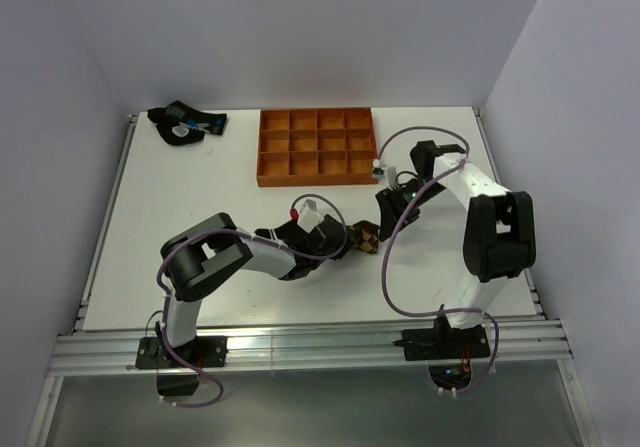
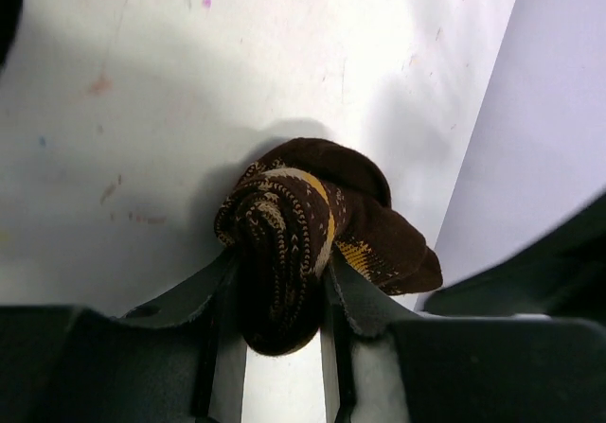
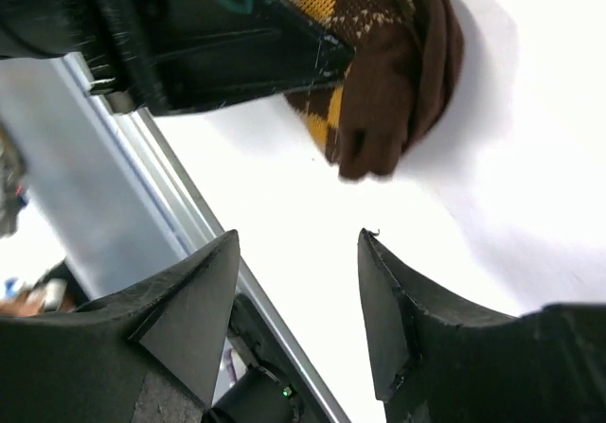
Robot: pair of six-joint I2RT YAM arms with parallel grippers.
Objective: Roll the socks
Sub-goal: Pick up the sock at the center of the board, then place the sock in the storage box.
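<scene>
My L fingers (image 2: 281, 286) clamp the sock (image 2: 294, 224); R fingers (image 3: 298, 237) apart, empty. I'd squeeze firm, tuck loose flap w/ R.

Brown argyle sock (image 2: 284, 243) rolled into a tight bundle (one flap loose), mid-table

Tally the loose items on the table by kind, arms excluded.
brown argyle sock roll: 1
dark sock bundle: 1
orange compartment tray: 1
Total: 3
</scene>
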